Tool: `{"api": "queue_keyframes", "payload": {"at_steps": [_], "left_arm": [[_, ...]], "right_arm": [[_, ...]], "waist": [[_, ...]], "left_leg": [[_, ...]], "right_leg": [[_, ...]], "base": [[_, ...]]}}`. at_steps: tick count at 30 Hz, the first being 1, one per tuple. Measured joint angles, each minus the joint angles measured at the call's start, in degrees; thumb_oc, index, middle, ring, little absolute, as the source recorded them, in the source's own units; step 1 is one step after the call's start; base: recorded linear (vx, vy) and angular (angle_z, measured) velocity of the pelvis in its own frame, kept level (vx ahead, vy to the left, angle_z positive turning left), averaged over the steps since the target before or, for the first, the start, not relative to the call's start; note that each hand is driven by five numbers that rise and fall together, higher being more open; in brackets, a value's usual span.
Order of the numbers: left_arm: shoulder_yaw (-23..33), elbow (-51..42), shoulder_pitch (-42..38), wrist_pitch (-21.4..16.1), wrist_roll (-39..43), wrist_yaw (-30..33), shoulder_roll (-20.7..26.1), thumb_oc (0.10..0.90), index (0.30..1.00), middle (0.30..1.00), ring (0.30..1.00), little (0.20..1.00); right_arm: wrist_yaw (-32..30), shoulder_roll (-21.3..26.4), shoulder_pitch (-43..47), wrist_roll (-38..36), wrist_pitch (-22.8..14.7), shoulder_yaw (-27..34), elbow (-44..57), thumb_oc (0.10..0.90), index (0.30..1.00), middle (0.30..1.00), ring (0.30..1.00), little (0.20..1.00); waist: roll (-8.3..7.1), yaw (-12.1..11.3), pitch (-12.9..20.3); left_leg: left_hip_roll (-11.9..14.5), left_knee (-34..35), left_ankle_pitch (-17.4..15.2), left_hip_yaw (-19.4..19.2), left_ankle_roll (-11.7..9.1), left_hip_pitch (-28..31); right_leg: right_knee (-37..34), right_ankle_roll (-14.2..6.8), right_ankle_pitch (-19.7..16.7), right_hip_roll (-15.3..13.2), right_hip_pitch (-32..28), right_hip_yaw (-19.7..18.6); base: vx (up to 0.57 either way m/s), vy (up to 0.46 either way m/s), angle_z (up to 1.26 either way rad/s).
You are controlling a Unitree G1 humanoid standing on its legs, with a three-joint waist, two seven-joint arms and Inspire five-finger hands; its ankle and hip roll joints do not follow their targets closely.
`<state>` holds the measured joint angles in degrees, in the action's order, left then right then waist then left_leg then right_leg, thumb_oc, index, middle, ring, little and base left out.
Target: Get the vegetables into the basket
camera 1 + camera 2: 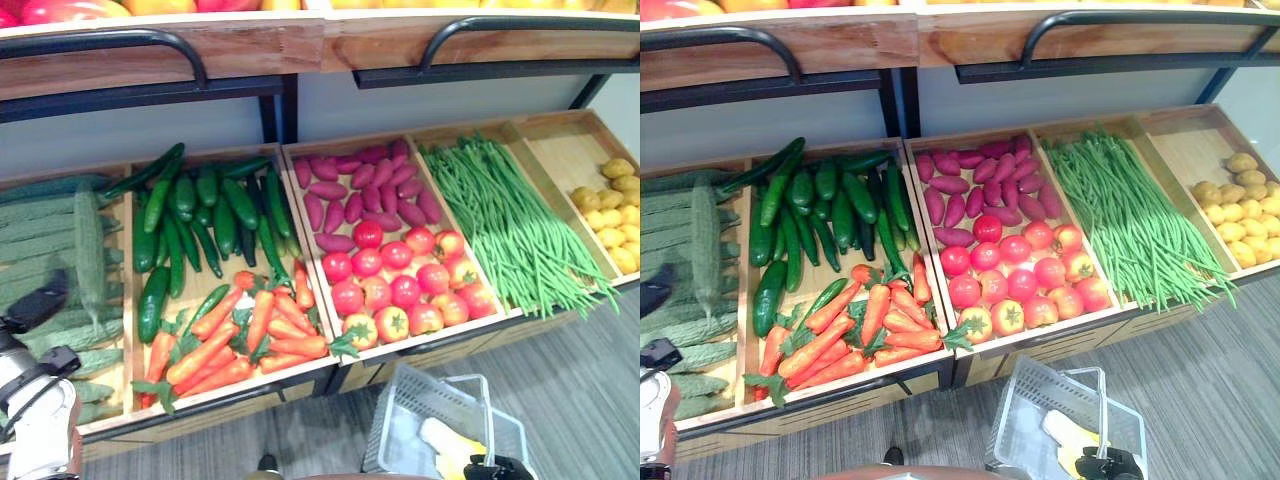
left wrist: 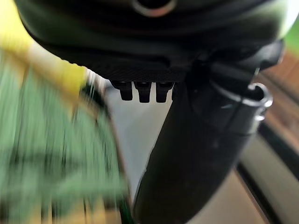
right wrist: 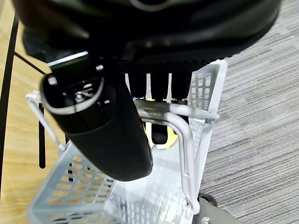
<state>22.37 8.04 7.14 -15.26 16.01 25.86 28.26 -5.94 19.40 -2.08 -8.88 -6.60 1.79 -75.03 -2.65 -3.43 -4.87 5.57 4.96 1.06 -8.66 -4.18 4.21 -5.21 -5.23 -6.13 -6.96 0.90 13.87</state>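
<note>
A wooden produce stand (image 1: 300, 385) carries a row of sloping bins, divided by thin wooden walls, beneath an upper shelf (image 1: 260, 45) with black metal rails. From the stand's left end: a bin of pale green ridged gourds (image 1: 60, 250); a bin with dark cucumbers (image 1: 200, 215) at the back and carrots (image 1: 235, 340) with green tops at the front edge; a bin with purple sweet potatoes (image 1: 365, 190) at the back and tomatoes (image 1: 400, 285) at the front; a bin of long green beans (image 1: 510, 230); and, at the right end, a bin holding potatoes (image 1: 610, 215) against its right wall. A pale wall stands behind the bins, and a grey striped carpet (image 1: 580, 380) covers the floor before the stand.

The basket (image 1: 400, 405), of white perforated plastic with a wire handle (image 3: 184, 135), hangs over the carpet just in front of the tomato bin's front edge. A yellow item (image 1: 450, 445) lies inside it; what it is cannot be told.

The right hand (image 3: 159, 100) has its fingers curled around the wire handle, with the thumb (image 3: 107, 135) standing across in front, and so carries the basket. The left hand (image 2: 196, 140) is near the gourd bin at the stand's left end; its fingers (image 2: 142, 91) show only as short tips beside the thumb, but they are fully opened.
</note>
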Motion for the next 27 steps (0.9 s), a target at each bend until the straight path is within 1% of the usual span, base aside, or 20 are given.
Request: {"api": "queue_keyframes", "payload": {"at_steps": [1,2,3,4,6,8,9,11,12,13,14,17,20,22,25,27], "left_arm": [[-3.7,-3.1,0.1,-0.5,0.8,-3.1,-0.5,0.9,1.0,1.0,1.0,1.0],[-6.1,-5.0,0.1,-0.6,0.7,-6.7,-1.8,0.9,1.0,1.0,1.0,1.0],[-9.2,-8.0,0.4,-0.4,0.7,-8.1,-4.7,0.9,1.0,1.0,1.0,1.0],[-11.8,-10.5,0.9,-0.3,-1.2,-11.0,-3.8,0.9,1.0,1.0,1.0,1.0],[-12.8,-11.3,0.9,-0.3,-2.6,-13.7,-2.2,0.9,1.0,1.0,1.0,1.0],[-13.1,-11.8,0.9,-0.3,-2.5,-14.8,-2.3,0.9,1.0,1.0,1.0,1.0],[-14.3,-11.9,1.2,-0.3,-2.4,-15.3,-2.2,0.9,1.0,1.0,1.0,1.0],[-16.1,-12.2,3.3,-0.2,-2.7,-17.4,-1.2,0.9,1.0,1.0,1.0,1.0],[-17.3,-10.8,5.5,-0.3,-2.7,-18.6,-1.8,0.9,1.0,1.0,1.0,1.0],[-18.6,-7.2,7.0,0.2,-2.7,-18.8,-2.1,0.9,1.0,1.0,1.0,1.0],[-18.7,-5.1,8.0,0.9,-2.7,-18.8,-2.1,0.9,1.0,1.0,1.0,1.0],[-18.7,-4.4,11.8,2.6,-3.9,-19.3,-1.8,0.9,1.0,1.0,1.0,1.0],[-18.8,-3.4,11.8,2.7,-4.4,-19.6,-1.8,0.9,1.0,1.0,1.0,1.0],[-18.9,-2.9,11.7,2.8,-5.8,-19.6,-1.6,0.9,1.0,1.0,1.0,1.0],[-22.0,-1.9,11.0,2.9,-11.6,-19.5,3.4,0.9,1.0,1.0,1.0,1.0],[-22.6,-1.1,10.2,2.9,-14.2,-19.0,3.6,0.9,1.0,1.0,1.0,1.0]], "right_arm": [[0.7,-0.1,0.1,0.1,0.1,0.0,0.4,0.4,0.3,0.3,0.3,0.3],[0.9,-0.3,0.4,0.1,0.1,0.0,0.5,0.4,0.3,0.3,0.3,0.3],[1.4,-0.7,0.7,0.1,0.1,0.0,0.6,0.4,0.3,0.3,0.3,0.3],[1.9,-0.6,1.5,0.1,0.1,0.0,0.3,0.4,0.3,0.3,0.3,0.3],[1.9,-0.6,1.4,0.0,0.1,0.0,-0.2,0.4,0.3,0.3,0.3,0.3],[2.1,-0.7,0.8,0.0,0.2,0.0,-0.5,0.4,0.3,0.3,0.3,0.3],[2.1,-0.7,0.8,0.0,0.2,0.0,-0.8,0.4,0.3,0.3,0.3,0.3],[2.1,-0.7,0.5,-0.1,0.2,0.1,-0.8,0.4,0.3,0.3,0.3,0.3],[2.1,-0.7,0.3,-0.1,0.2,0.1,-0.6,0.4,0.3,0.3,0.3,0.3],[2.1,-0.7,0.1,-0.1,0.2,0.1,-0.5,0.4,0.3,0.3,0.3,0.3],[2.1,-0.7,0.0,-0.1,0.2,0.1,-0.5,0.4,0.3,0.3,0.3,0.3],[2.0,-0.7,-0.8,-0.5,0.1,0.2,-0.6,0.4,0.3,0.3,0.3,0.3],[1.9,-0.7,-0.6,-0.5,0.1,0.1,-0.8,0.4,0.3,0.3,0.3,0.3],[1.9,-0.7,-0.6,-0.5,0.1,0.1,-0.8,0.4,0.3,0.3,0.3,0.3],[1.6,-0.7,-0.7,-0.5,0.1,0.1,-0.7,0.4,0.3,0.3,0.3,0.3],[1.5,-0.7,-0.7,-0.5,0.1,0.1,-0.7,0.4,0.3,0.3,0.3,0.3]], "waist": [[0.02,0.0,-0.4],[0.23,0.6,-0.6],[0.5,0.7,-0.7],[1.0,1.4,-1.1],[1.93,1.9,-1.3],[2.08,1.8,-1.4],[2.09,1.4,-1.4],[2.09,1.5,-1.4],[2.17,1.5,-1.3],[2.2,1.5,-1.3],[2.15,1.5,-1.3],[2.06,0.9,-1.2],[2.07,0.4,-0.8],[2.14,0.3,0.1],[2.05,0.6,0.6],[2.04,0.9,0.6]], "left_leg": [[0.0,0.0,0.0,-0.1,0.0,0.1],[0.0,0.0,0.0,-0.1,0.0,0.7],[0.0,0.0,0.0,-0.1,0.0,1.5],[0.1,0.0,0.0,-0.1,0.0,1.5],[0.2,0.0,0.0,-0.3,0.0,1.6],[0.2,0.0,0.0,-0.4,0.0,1.6],[0.2,0.0,0.0,-0.6,0.0,1.6],[0.2,0.0,0.0,-1.0,0.0,1.7],[0.2,0.0,-0.1,-1.4,0.0,1.7],[0.2,0.0,-0.1,-1.5,0.0,1.7],[0.2,0.0,-0.1,-1.5,0.0,1.7],[0.2,0.0,-0.1,-1.4,0.0,1.7],[0.3,0.0,-0.1,-1.4,0.0,1.7],[0.2,0.0,-0.1,-1.4,0.0,1.7],[0.2,0.0,-0.1,-1.6,0.0,1.7],[0.2,0.0,-0.1,-1.6,0.0,1.7]], "right_leg": [[0.2,0.0,-0.1,0.0,-0.2,-0.2],[0.2,0.0,-0.1,0.0,-0.6,-0.5],[0.2,0.0,0.0,0.1,-1.2,-1.0],[0.0,0.0,0.0,0.1,-1.1,-1.2],[-0.1,-0.1,0.0,0.2,-1.2,-1.4],[-0.1,-0.3,0.1,0.2,-1.0,-1.6],[-0.1,-0.4,0.1,0.2,-1.0,-1.7],[-0.1,-0.3,-0.2,0.2,-0.8,-2.1],[-0.1,-0.2,-0.3,0.3,-0.7,-2.4],[-0.1,0.1,-0.5,0.3,-0.6,-2.5],[-0.1,0.1,-0.6,0.4,-0.6,-2.6],[-0.1,0.1,-0.6,0.4,-0.6,-2.5],[-0.1,0.1,-0.6,0.4,-0.7,-2.5],[-0.1,0.1,-0.6,0.4,-0.7,-2.5],[-0.1,0.0,-0.7,0.4,-0.6,-2.7],[-0.1,0.1,-0.8,0.4,-0.5,-2.8]], "base": [[0.02,0.004,-0.13],[0.01,0.003,-0.16],[0.0,0.008,-0.14],[0.01,0.011,-0.1],[0.02,0.001,-0.05],[0.02,-0.012,-0.03],[0.01,-0.015,-0.07],[0.01,-0.02,-0.12],[0.01,-0.021,-0.12],[0.0,-0.02,-0.08],[0.0,0.0,0.0],[0.0,0.0,0.0],[0.0,0.0,0.0],[0.0,0.0,0.0],[0.01,-0.006,-0.01],[0.0,0.0,0.0]]}}
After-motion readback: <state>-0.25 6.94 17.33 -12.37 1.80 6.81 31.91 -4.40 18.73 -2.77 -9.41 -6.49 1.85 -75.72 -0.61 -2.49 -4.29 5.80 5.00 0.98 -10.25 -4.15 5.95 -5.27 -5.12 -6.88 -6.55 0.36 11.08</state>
